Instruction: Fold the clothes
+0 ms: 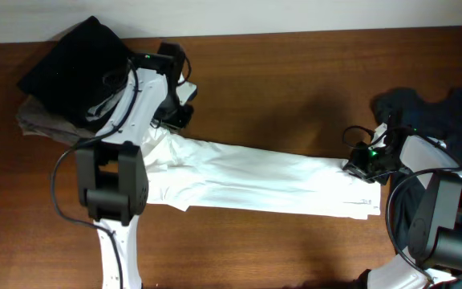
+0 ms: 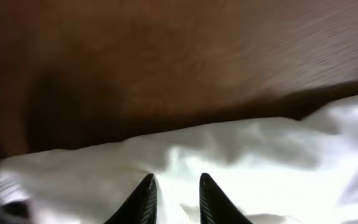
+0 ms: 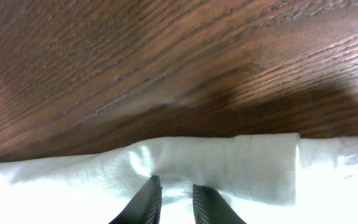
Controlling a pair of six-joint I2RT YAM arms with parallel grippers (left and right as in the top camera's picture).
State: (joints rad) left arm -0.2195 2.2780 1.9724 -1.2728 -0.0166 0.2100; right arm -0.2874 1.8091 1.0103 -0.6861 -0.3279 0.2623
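Observation:
A long white garment [image 1: 255,181] lies stretched across the wooden table from left to right. My left gripper [image 1: 176,115] is at the garment's upper left end. In the left wrist view its fingers [image 2: 176,186] are nearly together above the white garment [image 2: 260,155], with nothing between them. My right gripper [image 1: 358,164] is at the garment's right end. In the right wrist view its fingers [image 3: 174,190] are part open at the hemmed edge of the white garment [image 3: 241,168], low over the table.
A black garment [image 1: 79,60] lies on a grey-brown one [image 1: 38,120] at the back left corner. A dark blue pile of clothes [image 1: 443,108] lies at the right edge. Bare wood [image 1: 279,96] runs behind the white garment.

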